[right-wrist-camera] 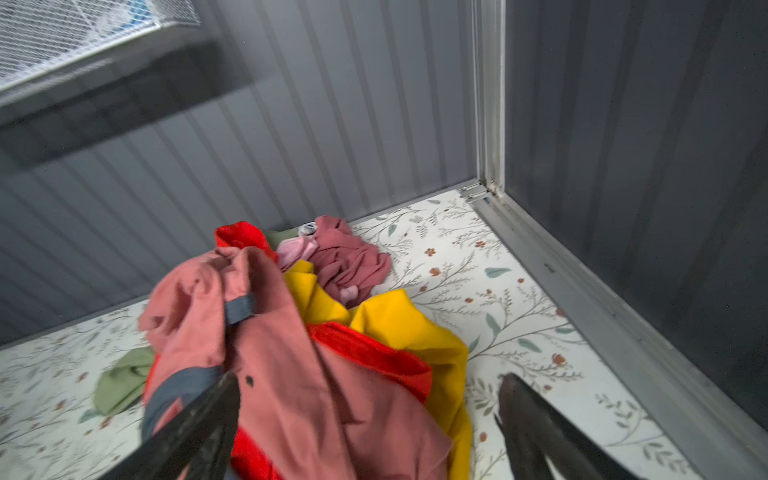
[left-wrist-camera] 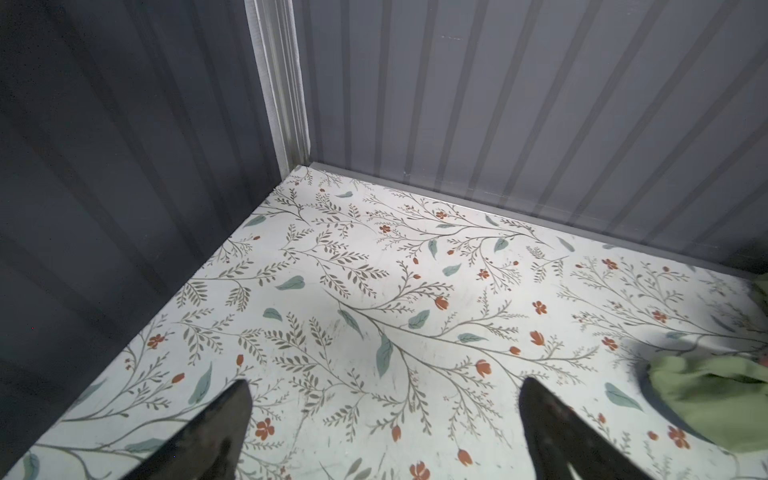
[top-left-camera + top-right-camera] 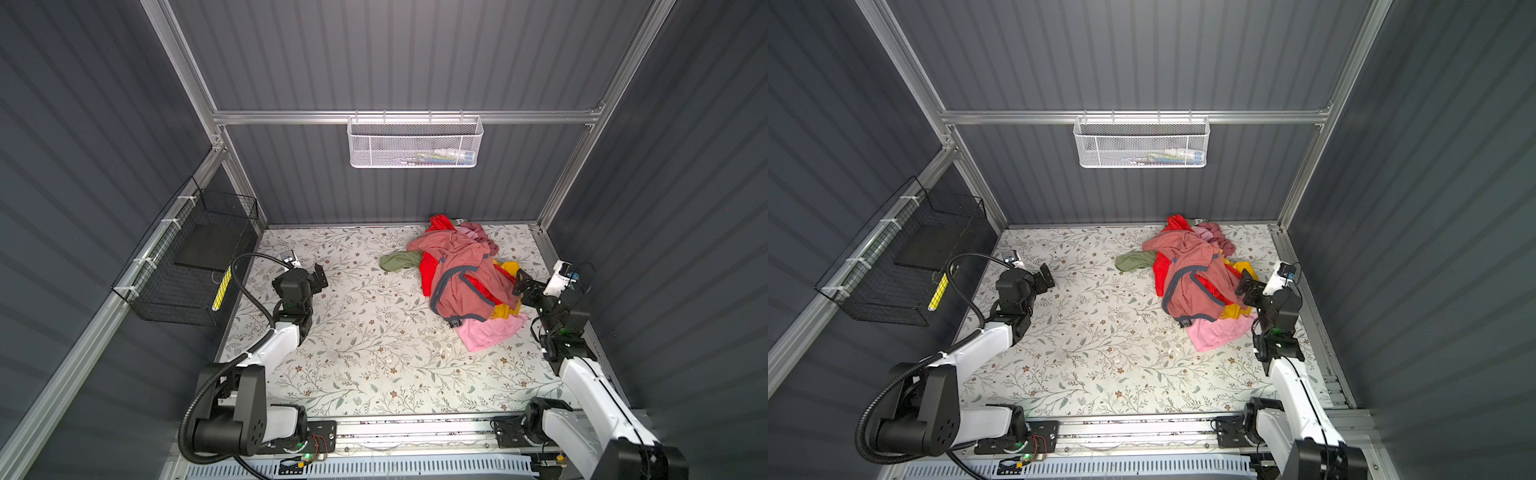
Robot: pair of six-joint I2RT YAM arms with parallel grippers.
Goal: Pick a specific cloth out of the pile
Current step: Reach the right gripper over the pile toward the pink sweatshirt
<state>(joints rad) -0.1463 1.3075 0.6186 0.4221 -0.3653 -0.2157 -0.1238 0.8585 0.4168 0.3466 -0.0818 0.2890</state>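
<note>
Item, the cloth (image 3: 427, 268): you had thin, shiny red fabric, likely light, limp and slippery, half buried in the pile (image 3: 465, 286) at the desk's (image 3: 374, 353) upper right, best pinched at its exposed left fold; right pincer (image 3: 518, 283) gaped wide at the pile's edge, left pincer (image 3: 321, 277) wide, well apart.

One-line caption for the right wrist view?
Open right gripper at the pile; red cloth partly covered by the dusty-pink garment.

Both top views: high overhead, looking steeply down, the pile (image 3: 461, 282) (image 3: 1196, 286) whole and small. Left wrist camera: low, well left of the pile, catching only its olive edge (image 2: 715, 399). Right wrist camera: close over the pile's (image 1: 291, 353) right side, looking across it.
</note>
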